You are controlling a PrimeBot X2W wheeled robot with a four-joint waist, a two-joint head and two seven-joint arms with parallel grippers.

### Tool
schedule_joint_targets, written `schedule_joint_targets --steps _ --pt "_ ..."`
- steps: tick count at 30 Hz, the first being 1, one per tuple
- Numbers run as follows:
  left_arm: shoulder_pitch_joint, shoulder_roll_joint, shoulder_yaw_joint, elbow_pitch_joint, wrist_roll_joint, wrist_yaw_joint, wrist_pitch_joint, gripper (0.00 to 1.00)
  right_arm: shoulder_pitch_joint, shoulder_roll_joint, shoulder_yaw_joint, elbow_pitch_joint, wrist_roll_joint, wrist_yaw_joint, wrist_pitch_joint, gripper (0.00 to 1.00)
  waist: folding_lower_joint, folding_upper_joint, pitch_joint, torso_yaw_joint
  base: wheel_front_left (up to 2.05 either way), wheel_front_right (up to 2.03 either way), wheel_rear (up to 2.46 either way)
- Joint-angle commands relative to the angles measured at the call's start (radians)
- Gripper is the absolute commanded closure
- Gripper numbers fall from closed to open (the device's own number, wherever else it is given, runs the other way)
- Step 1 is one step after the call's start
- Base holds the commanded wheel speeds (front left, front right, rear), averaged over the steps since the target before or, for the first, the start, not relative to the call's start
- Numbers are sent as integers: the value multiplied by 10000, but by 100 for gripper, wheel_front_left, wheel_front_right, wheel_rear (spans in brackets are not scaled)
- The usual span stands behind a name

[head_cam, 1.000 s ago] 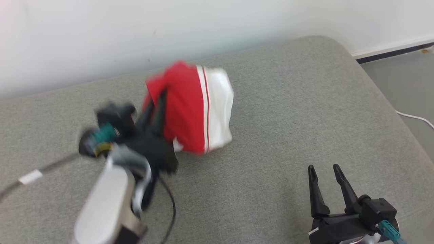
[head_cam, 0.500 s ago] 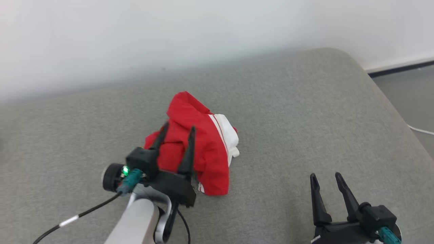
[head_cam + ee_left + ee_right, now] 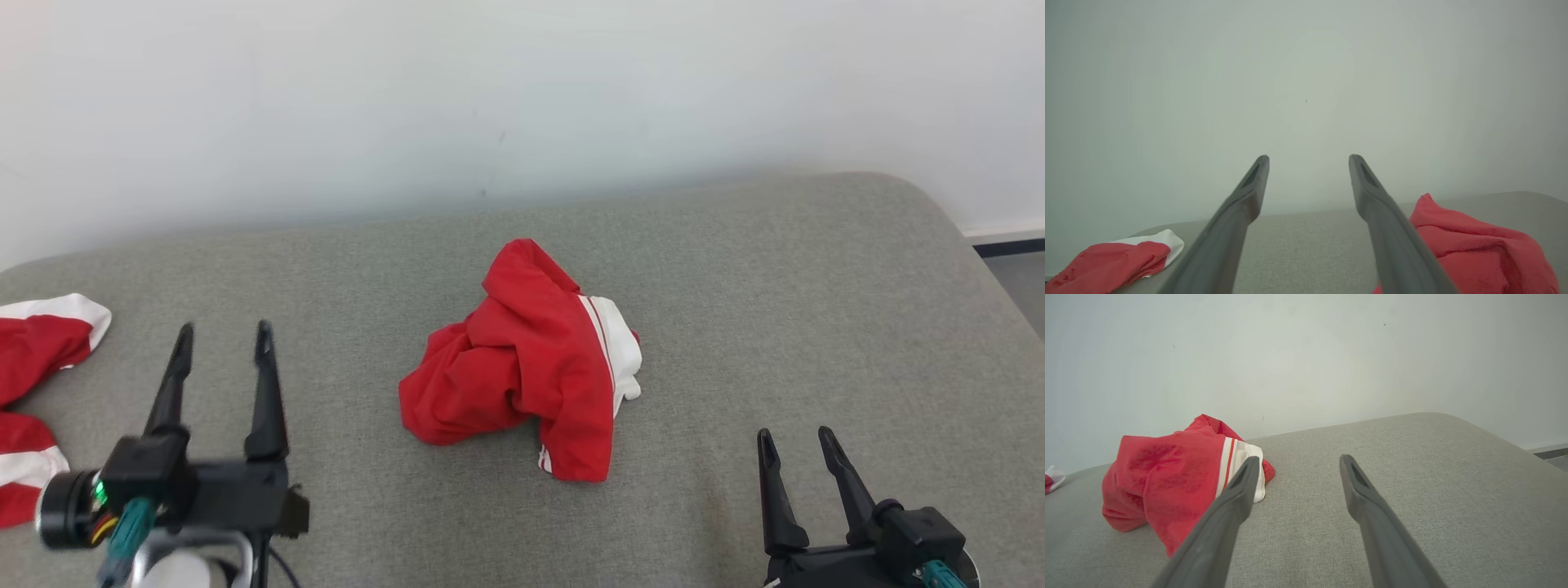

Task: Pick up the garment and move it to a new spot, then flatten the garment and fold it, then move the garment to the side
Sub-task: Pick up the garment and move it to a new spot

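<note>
the crumpled red-and-white fabric garment [image 3: 522, 367] is lying between the left end effector [image 3: 224, 329] and right end effector [image 3: 793, 434], both released, touching neither.

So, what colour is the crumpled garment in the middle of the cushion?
The garment is red, with a white panel and a thin red stripe beside it; the head view shows it best.

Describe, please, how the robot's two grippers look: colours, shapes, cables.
Both the left gripper and the right gripper have two long, dark, tapering fingers on a black block body. Each carries a teal connector. A small green light glows beside the left one. In the wrist views the fingers look dark grey, with a slot near each tip.
</note>
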Motion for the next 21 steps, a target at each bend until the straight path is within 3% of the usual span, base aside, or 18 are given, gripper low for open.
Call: schedule_joint_targets --steps 1,9,21 --pt "309 6 81 -160 55 20 -29 0 86 8 -7 -35 -96 -21 -6 0 1 0 -105 153 0 0 0" --pt "2465 -128 1217 -1541 552 197 -32 0 171 8 27 -141 -145 -21 -6 0 1 0 -217 244 0 0 0" --pt "4091 -477 2012 -1950 1056 -686 -34 0 306 9 -165 -209 -183 -21 -6 0 1 0 -317 356 0 0 0"
